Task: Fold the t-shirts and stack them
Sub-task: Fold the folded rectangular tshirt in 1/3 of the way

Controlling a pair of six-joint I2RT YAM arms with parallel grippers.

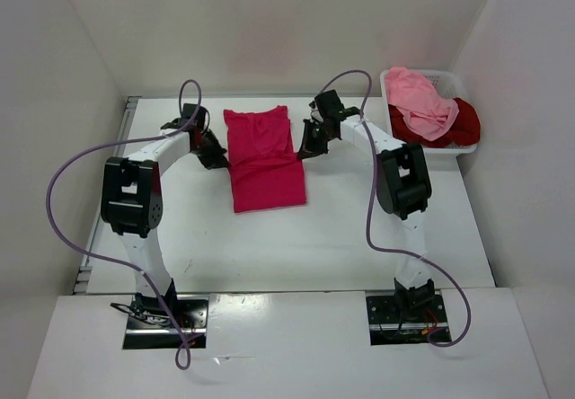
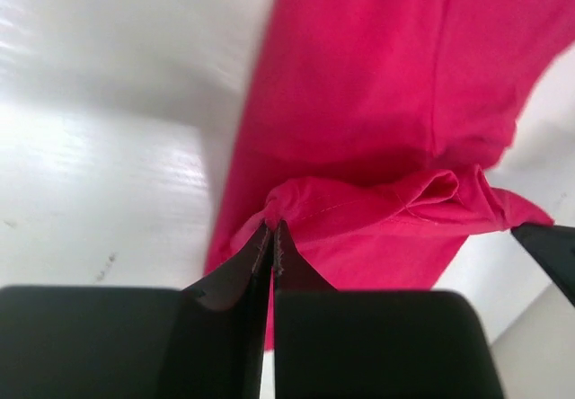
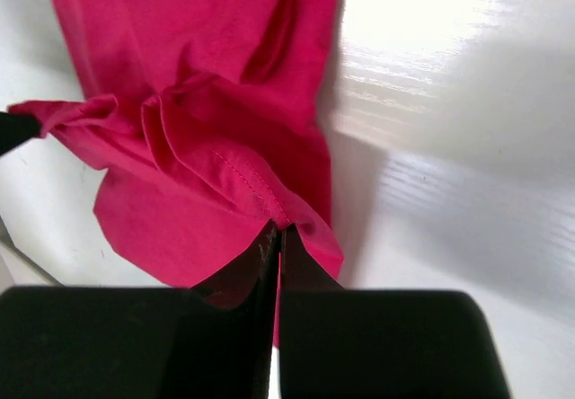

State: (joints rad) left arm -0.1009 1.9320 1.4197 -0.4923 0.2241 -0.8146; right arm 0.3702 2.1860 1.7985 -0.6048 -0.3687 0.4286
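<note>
The crimson-pink t-shirt (image 1: 263, 158) lies lengthwise in the middle of the table, narrowed into a strip. My left gripper (image 1: 219, 158) is at its left edge, and in the left wrist view the gripper (image 2: 272, 226) is shut on a bunched fold of the shirt (image 2: 377, 102). At the right edge, my right gripper (image 1: 305, 149) is likewise shut on the stitched edge, seen up close (image 3: 280, 230) against the shirt (image 3: 198, 75). The light pink t-shirt (image 1: 419, 101) and the dark red t-shirt (image 1: 464, 122) lie heaped in the basket.
A white mesh basket (image 1: 449, 82) stands at the back right corner of the table. White walls close in the table on the left, back and right. Purple cables loop from both arms.
</note>
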